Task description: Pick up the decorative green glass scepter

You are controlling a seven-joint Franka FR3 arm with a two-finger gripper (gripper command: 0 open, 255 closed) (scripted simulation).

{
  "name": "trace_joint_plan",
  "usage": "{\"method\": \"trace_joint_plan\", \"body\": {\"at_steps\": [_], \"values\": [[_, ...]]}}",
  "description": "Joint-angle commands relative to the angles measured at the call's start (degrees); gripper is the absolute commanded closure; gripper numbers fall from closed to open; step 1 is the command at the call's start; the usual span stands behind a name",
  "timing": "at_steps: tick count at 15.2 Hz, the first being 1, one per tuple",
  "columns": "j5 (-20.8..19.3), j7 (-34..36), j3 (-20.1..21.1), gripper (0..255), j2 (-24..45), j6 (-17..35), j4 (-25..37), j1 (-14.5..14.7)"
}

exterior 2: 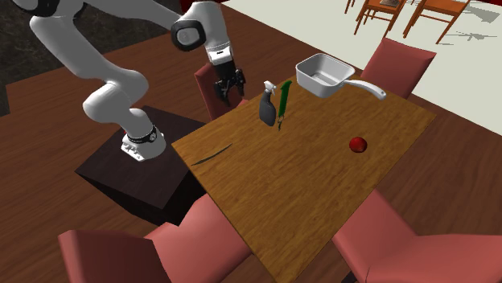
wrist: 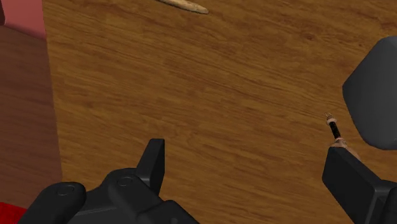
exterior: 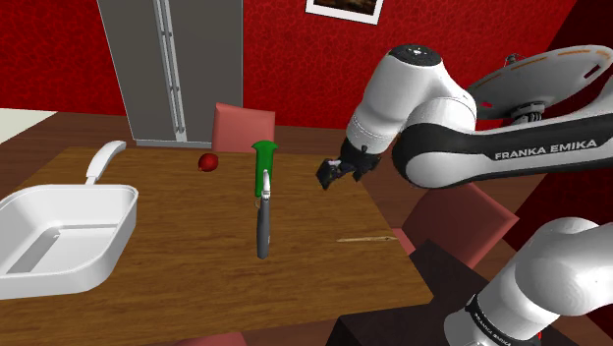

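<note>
The green scepter (exterior: 262, 169) is a slender green rod with a wider head, near the middle of the wooden table (exterior: 187, 265). In the second exterior view the scepter (exterior 2: 283, 104) sits just beside a dark grey teardrop-shaped object (exterior 2: 266, 110). My gripper (exterior: 334, 170) hovers open above the table's edge, to the shoulder view's right of the scepter and apart from it. It holds nothing. In the wrist view the gripper (wrist: 245, 151) has bare wood between its fingers, with the dark grey object (wrist: 374, 95) just beyond one finger.
A white pan (exterior: 59, 231) with a long handle rests at the shoulder view's left. A small red ball (exterior: 207, 162) lies behind the scepter. A thin wooden stick (exterior: 368, 238) lies near the table edge. Red chairs (exterior 2: 201, 241) surround the table; a grey cabinet (exterior: 172, 69) stands behind.
</note>
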Motion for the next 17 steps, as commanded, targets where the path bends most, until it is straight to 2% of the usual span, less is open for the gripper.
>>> {"method": "trace_joint_plan", "body": {"at_steps": [1, 4, 7, 8, 9, 10, 11, 12, 14, 15, 17], "values": [[-3.99, 6.93, 5.68, 0, 4.37, 3.85, 1.95, -3.87], [-12.68, 18.60, 15.53, 0, 10.66, 7.08, 5.82, -11.77], [-26.16, 33.09, 28.16, 0, 18.68, 6.97, 11.40, -22.83], [-32.52, 38.97, 33.44, 0, 22.59, 5.47, 13.78, -27.36], [-41.13, 46.05, 39.51, 0, 28.61, 2.09, 16.60, -32.09], [-52.83, 54.33, 43.33, 0, 38.62, -4.93, 19.98, -33.19], [-61.10, 59.68, 42.53, 0, 46.76, -11.42, 23.01, -29.66], [-63.51, 61.81, 35.95, 0, 48.83, -13.19, 25.45, -22.19], [-69.47, 65.87, 30.03, 0, 55.04, -18.37, 30.65, -13.85], [-71.94, 67.38, 27.70, 0, 57.80, -20.62, 33.32, -10.43], [-73.25, 68.36, 26.54, 0, 59.19, -21.24, 34.13, -8.98]]}}
